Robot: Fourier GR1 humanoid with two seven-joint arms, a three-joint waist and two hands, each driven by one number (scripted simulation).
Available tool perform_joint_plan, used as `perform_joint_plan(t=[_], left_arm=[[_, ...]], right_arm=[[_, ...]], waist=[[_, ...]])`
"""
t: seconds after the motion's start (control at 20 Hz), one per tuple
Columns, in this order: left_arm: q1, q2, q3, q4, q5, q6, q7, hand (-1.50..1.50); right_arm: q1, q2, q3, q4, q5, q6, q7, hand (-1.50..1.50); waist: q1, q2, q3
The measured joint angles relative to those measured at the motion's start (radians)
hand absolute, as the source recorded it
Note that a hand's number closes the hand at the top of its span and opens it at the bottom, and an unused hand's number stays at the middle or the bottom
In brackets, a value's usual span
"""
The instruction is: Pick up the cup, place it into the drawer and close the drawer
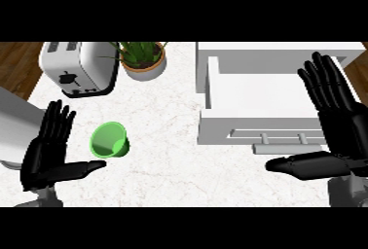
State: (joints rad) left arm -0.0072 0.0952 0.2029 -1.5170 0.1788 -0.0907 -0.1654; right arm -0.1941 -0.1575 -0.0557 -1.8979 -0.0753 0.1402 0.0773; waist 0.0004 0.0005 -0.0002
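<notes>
Green, the cup point(110, 140) stood upright on the marble surface point(173, 160), just right of the left robot hand point(49, 155) — fingers straight, thumb out, not touching it. The right robot hand point(332, 146) — likewise spread — hovered over the open white drawer point(251, 97), well apart from the cup.

left hand point(46, 158): black | right hand point(334, 121): black | forearms: apparently grey, mostly cropped
</notes>
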Motion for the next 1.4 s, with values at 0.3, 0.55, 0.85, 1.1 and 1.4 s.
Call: perform_joint_plan(t=[0.3,0.55,0.85,1.1,1.4], left_arm=[[-0.033,0.012,0.031,0.238,-0.032,-0.016,-0.154,-1.5],[-0.101,0.029,0.057,0.456,-0.052,-0.022,-0.276,-1.5],[-0.198,0.08,0.099,0.787,-0.084,-0.047,-0.491,-1.5],[-0.276,0.116,0.118,1.012,-0.1,-0.064,-0.644,-1.5],[-0.37,0.121,0.139,1.208,-0.111,-0.064,-0.775,-1.5]], right_arm=[[-0.023,-0.005,-0.016,0.019,-0.006,0.01,0.004,-1.5],[-0.02,-0.006,-0.026,-0.01,-0.019,0.015,0.026,-1.5],[-0.048,-0.016,-0.042,0.003,-0.027,0.021,0.039,-1.5],[-0.048,-0.015,-0.048,0.01,-0.03,0.03,0.035,-1.5],[-0.074,-0.025,-0.061,0.034,-0.037,0.038,0.036,-1.5]], waist=[[-0.002,0.0,0.0],[-0.005,0.001,0.0],[-0.007,0.002,-0.001],[-0.008,0.002,-0.001],[-0.014,0.005,-0.002]])
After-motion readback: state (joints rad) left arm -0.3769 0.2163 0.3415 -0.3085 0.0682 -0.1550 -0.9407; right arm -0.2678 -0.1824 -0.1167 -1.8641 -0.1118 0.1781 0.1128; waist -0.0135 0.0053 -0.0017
